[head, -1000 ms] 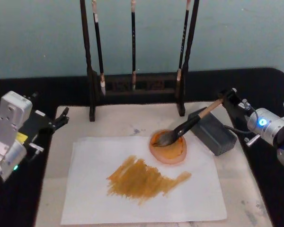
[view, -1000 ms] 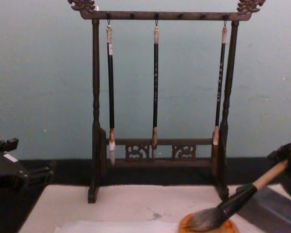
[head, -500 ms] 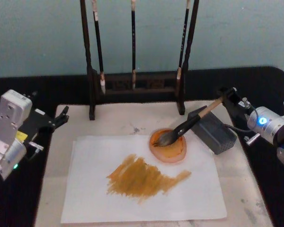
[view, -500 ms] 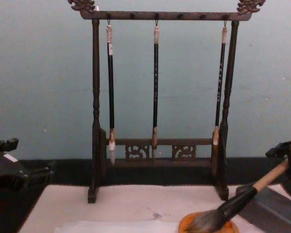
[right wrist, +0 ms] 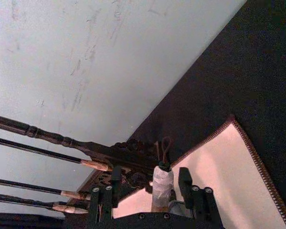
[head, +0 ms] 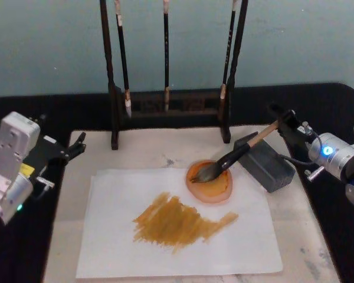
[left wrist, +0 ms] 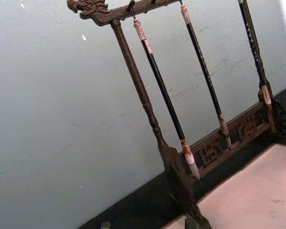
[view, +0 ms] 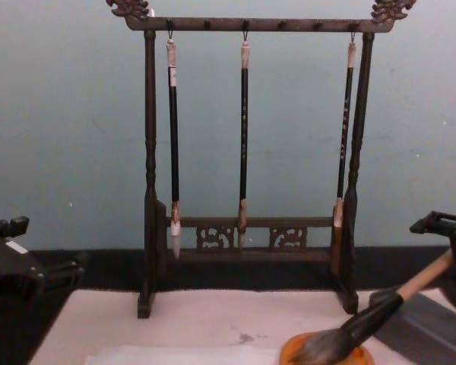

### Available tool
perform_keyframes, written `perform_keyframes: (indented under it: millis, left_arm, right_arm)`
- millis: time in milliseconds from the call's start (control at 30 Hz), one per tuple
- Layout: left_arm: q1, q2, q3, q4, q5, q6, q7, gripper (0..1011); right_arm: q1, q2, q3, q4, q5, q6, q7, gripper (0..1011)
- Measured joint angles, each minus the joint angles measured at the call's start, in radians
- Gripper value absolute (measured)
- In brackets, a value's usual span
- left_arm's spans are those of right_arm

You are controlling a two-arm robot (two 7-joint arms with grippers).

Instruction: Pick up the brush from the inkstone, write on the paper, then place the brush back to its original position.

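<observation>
Head view, left to right: the left gripper [head: 75,146] hangs parked by the far left corner of the mat [head: 304,227], jaws apart and empty. It threatens little unless it swings in and creases the paper [head: 115,242]. The paper lies flat on the mat with an ochre smear [head: 177,223] across its middle. The smear may be wet, so anything dragged over it would spread it.

At the paper's far right corner sits the dish [head: 219,193]. The brush [head: 236,154] rests with its bristles in the dish and its handle propped up to the right across the block [head: 274,171]. The right gripper [head: 281,118] is at the handle's whitish end. In the right wrist view its jaws stand released, one finger on either side of that end with a gap on each side.

The placing looks done, so the risk lies in the retreat. If the arm pulls off sideways, a finger could catch the handle or its cord loop. That could roll the brush off the block, flick ink onto the paper or tip the dish. The rack [head: 165,109] stands just beyond, within reach of a careless swing.
</observation>
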Motion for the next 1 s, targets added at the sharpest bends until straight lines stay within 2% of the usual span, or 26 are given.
perform_keyframes:
  millis: [67, 167, 267, 300, 500, 600, 633, 667, 833, 933, 1000]
  left_arm:
    - [0.000, 0.000, 0.000, 0.000, 0.000, 0.000, 0.000, 1010]
    - [0.000, 0.000, 0.000, 0.000, 0.000, 0.000, 0.000, 1009]
    - [0.000, 0.000, 0.000, 0.000, 0.000, 0.000, 0.000, 1010]
    - [0.000, 0.000, 0.000, 0.000, 0.000, 0.000, 0.000, 1010]
    - [0.000, 0.000, 0.000, 0.000, 0.000, 0.000, 0.000, 1010]
    - [0.000, 0.000, 0.000, 0.000, 0.000, 0.000, 0.000, 1010]
    - [0.000, 0.000, 0.000, 0.000, 0.000, 0.000, 0.000, 1010]
    - [0.000, 0.000, 0.000, 0.000, 0.000, 0.000, 0.000, 1010]
    - [0.000, 0.000, 0.000, 0.000, 0.000, 0.000, 0.000, 1010]
    - [0.000, 0.000, 0.000, 0.000, 0.000, 0.000, 0.000, 1010]
    - [0.000, 0.000, 0.000, 0.000, 0.000, 0.000, 0.000, 1010]
  right_arm:
    - [0.000, 0.000, 0.000, 0.000, 0.000, 0.000, 0.000, 788]
    - [0.000, 0.000, 0.000, 0.000, 0.000, 0.000, 0.000, 913]
    - [-0.014, 0.006, -0.002, -0.024, 0.006, 0.000, -0.012, 958]
    - [-0.024, 0.011, -0.003, -0.042, 0.013, 0.002, -0.026, 1000]
    - [-0.073, 0.030, -0.001, -0.127, 0.034, 0.006, -0.089, 1000]
    - [-0.122, 0.055, -0.004, -0.211, 0.021, -0.022, -0.125, 1000]
    - [-0.122, 0.055, -0.004, -0.211, 0.021, -0.022, -0.125, 1000]
    - [-0.147, 0.067, -0.005, -0.252, 0.007, -0.041, -0.139, 1000]
    - [-0.223, 0.100, -0.008, -0.365, -0.033, -0.099, -0.172, 1000]
    - [-0.272, 0.130, -0.020, -0.437, -0.080, -0.144, -0.178, 1000]
    - [-0.311, 0.165, -0.049, -0.496, -0.160, -0.200, -0.167, 1000]
